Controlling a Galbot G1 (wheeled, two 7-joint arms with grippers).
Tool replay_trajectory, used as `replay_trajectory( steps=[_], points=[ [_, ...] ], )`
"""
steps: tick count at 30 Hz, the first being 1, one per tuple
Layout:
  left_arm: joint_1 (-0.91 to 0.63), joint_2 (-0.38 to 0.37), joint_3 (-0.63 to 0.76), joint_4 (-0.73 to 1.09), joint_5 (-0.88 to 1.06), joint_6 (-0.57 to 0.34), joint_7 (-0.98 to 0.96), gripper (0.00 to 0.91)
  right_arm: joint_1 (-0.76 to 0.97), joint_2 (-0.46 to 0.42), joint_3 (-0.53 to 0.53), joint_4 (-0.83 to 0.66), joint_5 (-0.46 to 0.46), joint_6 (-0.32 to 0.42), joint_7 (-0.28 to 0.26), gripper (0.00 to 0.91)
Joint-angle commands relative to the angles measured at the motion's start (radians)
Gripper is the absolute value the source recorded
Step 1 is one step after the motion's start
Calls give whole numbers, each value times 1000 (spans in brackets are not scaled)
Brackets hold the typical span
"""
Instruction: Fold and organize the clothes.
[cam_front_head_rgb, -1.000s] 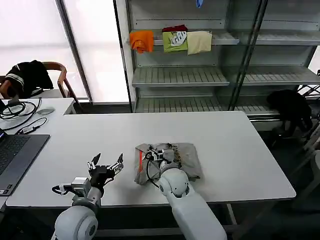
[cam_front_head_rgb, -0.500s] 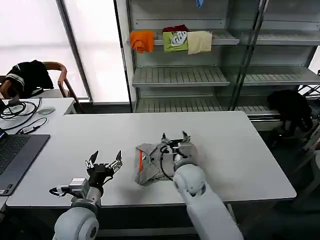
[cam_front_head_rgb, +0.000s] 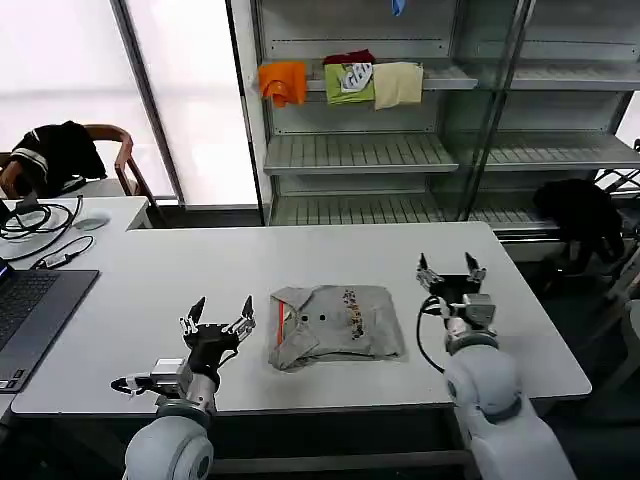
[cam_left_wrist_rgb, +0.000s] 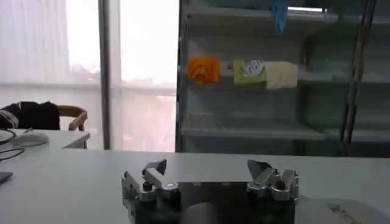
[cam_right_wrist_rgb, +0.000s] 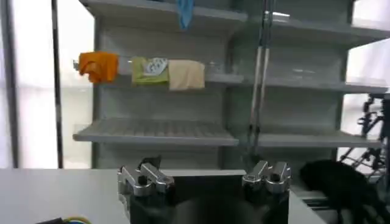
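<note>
One folded light grey T-shirt (cam_front_head_rgb: 335, 325) lies on the white table (cam_front_head_rgb: 500, 330), between two grippers.
The left gripper (cam_front_head_rgb: 216, 318) and right gripper (cam_front_head_rgb: 449, 270) each flank it, jaws spread wide, empty. Three folded cloths (cam_front_head_rgb: 343, 82) sit on the shelf behind.

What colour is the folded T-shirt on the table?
Light grey T-shirt with small dark marks and an orange-red strip at one edge; clearest in the head view.

Office/lab w/ white table (cam_front_head_rgb: 150, 270), metal shelving (cam_front_head_rgb: 360, 150), laptop (cam_front_head_rgb: 35, 310), cables (cam_front_head_rgb: 35, 215).
</note>
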Motion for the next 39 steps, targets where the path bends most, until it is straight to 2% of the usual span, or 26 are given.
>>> replay_trajectory(
  steps=[1,16,39],
  points=[
    [12,-10,14,-4,41,-9,8,907,-149,-104,152,114,44,7,2,907],
    [10,21,-11,-4,31,-9,10,907,-162,-90,136,132,36,-18,-2,907],
    [14,14,-15,6,31,-25,10,907,-178,-91,120,124,30,-13,-11,907]
  ],
)
